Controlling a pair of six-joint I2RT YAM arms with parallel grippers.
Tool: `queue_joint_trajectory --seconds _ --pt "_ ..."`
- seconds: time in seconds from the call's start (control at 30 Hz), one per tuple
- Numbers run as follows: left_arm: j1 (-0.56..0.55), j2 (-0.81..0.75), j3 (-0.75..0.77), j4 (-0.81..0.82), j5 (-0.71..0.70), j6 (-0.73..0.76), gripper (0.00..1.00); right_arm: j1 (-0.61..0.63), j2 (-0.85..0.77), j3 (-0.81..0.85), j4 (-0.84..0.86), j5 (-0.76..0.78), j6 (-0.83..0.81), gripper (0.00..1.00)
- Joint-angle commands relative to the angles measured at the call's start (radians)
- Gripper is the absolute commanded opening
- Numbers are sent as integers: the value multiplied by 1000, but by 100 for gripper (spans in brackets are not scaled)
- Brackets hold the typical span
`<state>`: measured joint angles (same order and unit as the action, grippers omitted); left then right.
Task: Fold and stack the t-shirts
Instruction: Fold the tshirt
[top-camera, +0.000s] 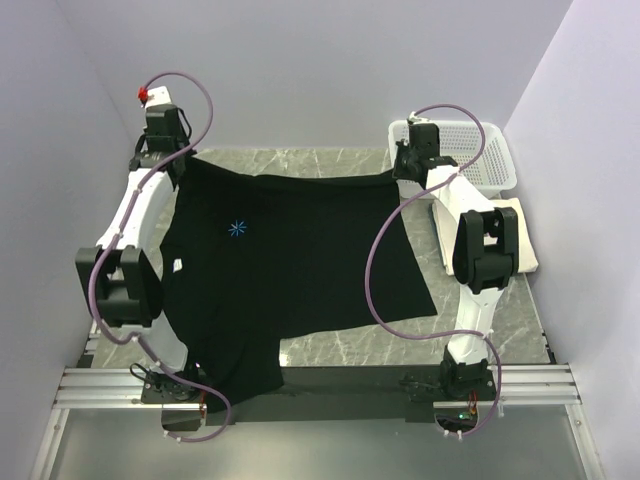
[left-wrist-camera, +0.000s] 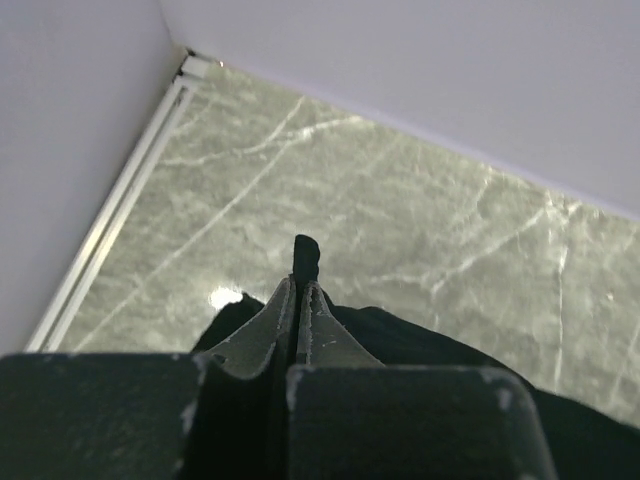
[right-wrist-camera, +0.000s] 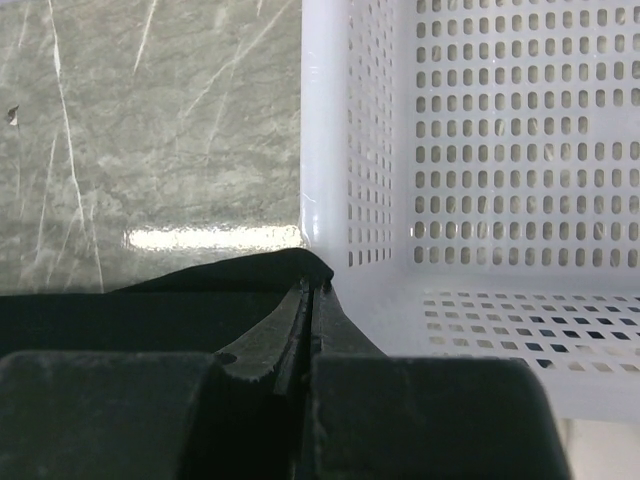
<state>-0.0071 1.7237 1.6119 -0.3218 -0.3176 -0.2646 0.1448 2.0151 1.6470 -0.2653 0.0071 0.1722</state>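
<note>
Layout early in the fold-and-stack task, viewed from above the table (top-camera: 340, 345). To the left of the white mesh basket (top-camera: 480, 135) the black t-shirt (top-camera: 300, 265) lies opened out flat, its far edge stretched between the two arms and one near corner trailing toward the arm bases. At the shirt corner farthest from the basket, the left gripper (left-wrist-camera: 300, 290) has its fingers pinched together on the black cloth, a tab of fabric poking past the tips. Just beside the basket wall, the right gripper (right-wrist-camera: 312, 292) is likewise clamped on the hem. On the near side of the basket rests the cream-white t-shirt (top-camera: 522, 235), partly hidden by the right arm; whether it is folded cannot be told. Apparently no fold has been made in the black shirt, so its folding and the stacking remain.
</note>
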Motion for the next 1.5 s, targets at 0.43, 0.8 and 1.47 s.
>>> queue_joint_trajectory --seconds 0.43,0.8,1.47 --pt "-22 -116 -66 21 42 -74 1 -19 -15 117 43 21 -10 0" --pt "-27 -202 -138 -89 -2 -166 1 -21 -64 34 -6 19 3 0" --pt "-48 -641 -590 -257 196 -444 1 -17 -157 -114 -129 -22 141 0"
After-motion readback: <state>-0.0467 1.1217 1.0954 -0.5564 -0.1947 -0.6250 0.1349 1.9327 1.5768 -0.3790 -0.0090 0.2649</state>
